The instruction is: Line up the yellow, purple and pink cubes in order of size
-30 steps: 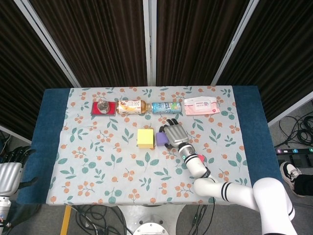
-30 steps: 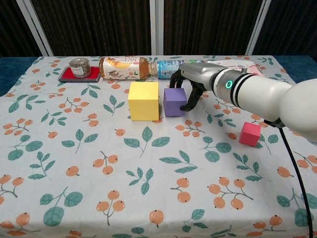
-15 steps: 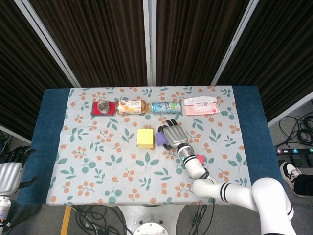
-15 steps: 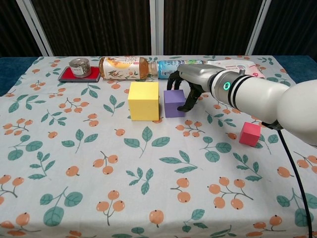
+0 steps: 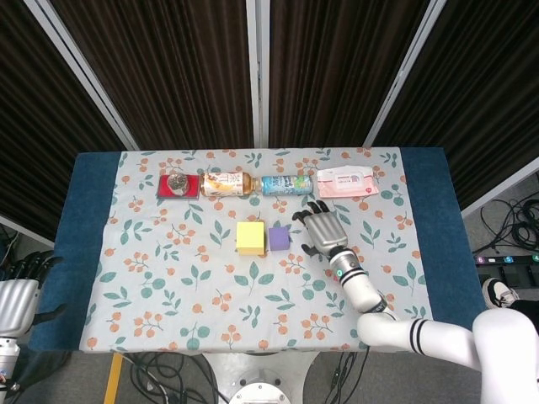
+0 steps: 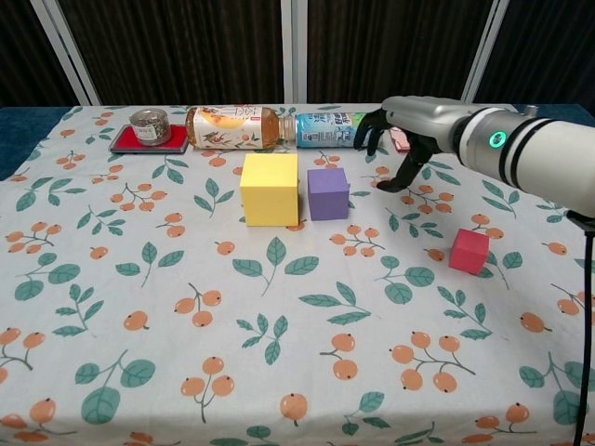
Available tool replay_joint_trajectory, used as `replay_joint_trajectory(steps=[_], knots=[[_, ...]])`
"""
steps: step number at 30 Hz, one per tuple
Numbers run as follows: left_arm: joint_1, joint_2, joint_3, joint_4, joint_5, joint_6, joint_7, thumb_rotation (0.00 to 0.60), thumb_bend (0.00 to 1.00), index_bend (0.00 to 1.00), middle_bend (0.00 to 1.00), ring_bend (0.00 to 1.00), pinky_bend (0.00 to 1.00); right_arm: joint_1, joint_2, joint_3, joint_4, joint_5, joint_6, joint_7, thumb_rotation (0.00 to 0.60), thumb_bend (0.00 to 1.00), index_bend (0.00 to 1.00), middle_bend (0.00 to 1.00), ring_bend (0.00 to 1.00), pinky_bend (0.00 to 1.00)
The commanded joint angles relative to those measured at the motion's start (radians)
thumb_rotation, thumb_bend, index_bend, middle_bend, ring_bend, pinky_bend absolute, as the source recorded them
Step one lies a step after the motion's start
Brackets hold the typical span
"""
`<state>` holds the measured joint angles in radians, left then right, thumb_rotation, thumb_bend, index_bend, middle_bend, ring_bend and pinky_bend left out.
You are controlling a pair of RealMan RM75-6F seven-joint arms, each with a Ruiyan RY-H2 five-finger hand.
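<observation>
The yellow cube (image 6: pixel 270 189), the largest, stands mid-table, and the smaller purple cube (image 6: pixel 327 192) sits just to its right with a narrow gap between them. Both also show in the head view as the yellow cube (image 5: pixel 251 237) and the purple cube (image 5: pixel 279 240). The smallest, the pink cube (image 6: pixel 469 251), lies alone further right and nearer me; in the head view my forearm hides it. My right hand (image 6: pixel 402 139) hovers to the right of the purple cube, apart from it, fingers spread and holding nothing. My left hand (image 5: pixel 24 278) hangs off the table's left side, empty.
Along the far edge lie a red tray with a tin (image 6: pixel 149 128), a tea bottle (image 6: pixel 232 127), a blue-labelled bottle (image 6: pixel 325 128) and a pack of wipes (image 5: pixel 345 182). The floral cloth (image 6: pixel 186 353) covers the table.
My right hand has come off the purple cube and moved right and back, fingers opening. The purple cube stays beside the yellow one.
</observation>
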<state>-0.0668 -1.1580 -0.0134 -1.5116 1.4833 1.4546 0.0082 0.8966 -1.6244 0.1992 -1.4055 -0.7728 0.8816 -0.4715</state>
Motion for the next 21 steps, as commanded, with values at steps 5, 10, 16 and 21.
replay_joint_trajectory(steps=[5, 10, 16, 21], knots=[[-0.001, -0.001, 0.0, -0.003, 0.001, 0.001, 0.004, 0.6, 0.01, 0.26, 0.25, 0.14, 0.19, -0.005, 0.018, -0.03, -0.007, 0.039, -0.047, -0.005, 0.6, 0.19, 0.25, 0.29, 0.07, 0.05], [-0.004, -0.002, -0.001, -0.002, -0.001, -0.005, 0.005, 0.6, 0.01, 0.26, 0.25, 0.14, 0.19, 0.004, 0.002, -0.032, 0.008, 0.036, -0.068, 0.008, 0.6, 0.19, 0.24, 0.29, 0.06, 0.05], [-0.006, -0.003, -0.003, 0.001, -0.003, -0.008, 0.003, 0.6, 0.01, 0.26, 0.25, 0.14, 0.19, 0.006, -0.005, -0.037, 0.007, 0.025, -0.076, 0.022, 0.6, 0.19, 0.24, 0.29, 0.06, 0.05], [-0.005, -0.006, -0.001, 0.004, -0.002, -0.007, 0.002, 0.6, 0.01, 0.26, 0.25, 0.14, 0.19, 0.012, -0.015, -0.041, 0.017, 0.031, -0.084, 0.025, 0.6, 0.19, 0.24, 0.29, 0.06, 0.05]])
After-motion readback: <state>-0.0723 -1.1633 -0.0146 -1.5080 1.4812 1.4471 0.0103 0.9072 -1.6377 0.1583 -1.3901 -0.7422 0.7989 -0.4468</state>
